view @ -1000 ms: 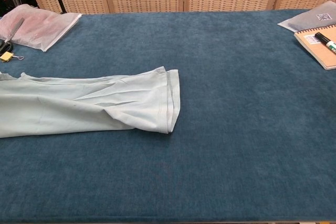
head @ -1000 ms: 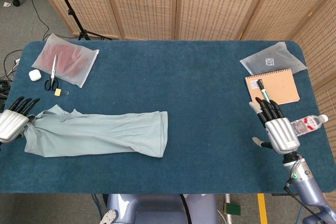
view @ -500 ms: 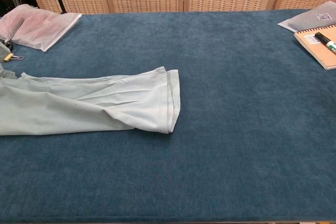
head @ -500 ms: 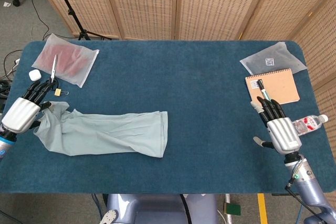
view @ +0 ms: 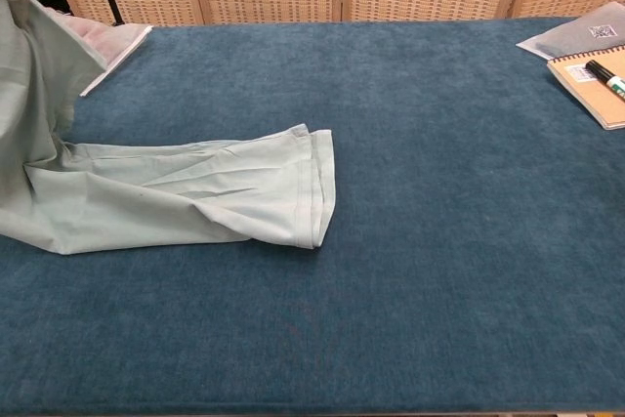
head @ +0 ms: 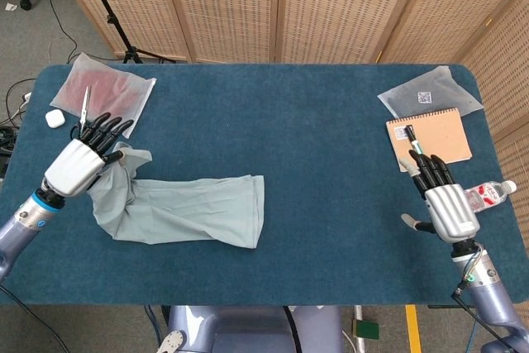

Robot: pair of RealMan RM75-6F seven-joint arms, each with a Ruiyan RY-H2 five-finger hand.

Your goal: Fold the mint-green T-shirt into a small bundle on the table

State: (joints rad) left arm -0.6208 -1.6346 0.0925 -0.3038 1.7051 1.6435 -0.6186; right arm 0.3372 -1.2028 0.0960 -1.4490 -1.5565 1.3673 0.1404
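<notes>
The mint-green T-shirt [head: 190,208] lies as a long folded strip across the left half of the blue table [head: 314,146]. Its left end is lifted off the cloth, and my left hand [head: 83,159] grips that raised end. In the chest view the shirt [view: 195,192] rises at the far left into the top corner, where only a dark tip of the hand shows. My right hand [head: 442,200] hovers near the table's right edge, fingers apart and holding nothing.
A plastic bag with a red item [head: 107,93], scissors [head: 83,113] and a white case [head: 54,118] sit at the back left. At the right are a clear bag [head: 430,93], a notebook [head: 430,136] with a marker [head: 413,142], and a water bottle [head: 492,196].
My left hand has risen and moved right, carrying the shirt's left end up off the table toward the middle. The right hand has hardly moved.
</notes>
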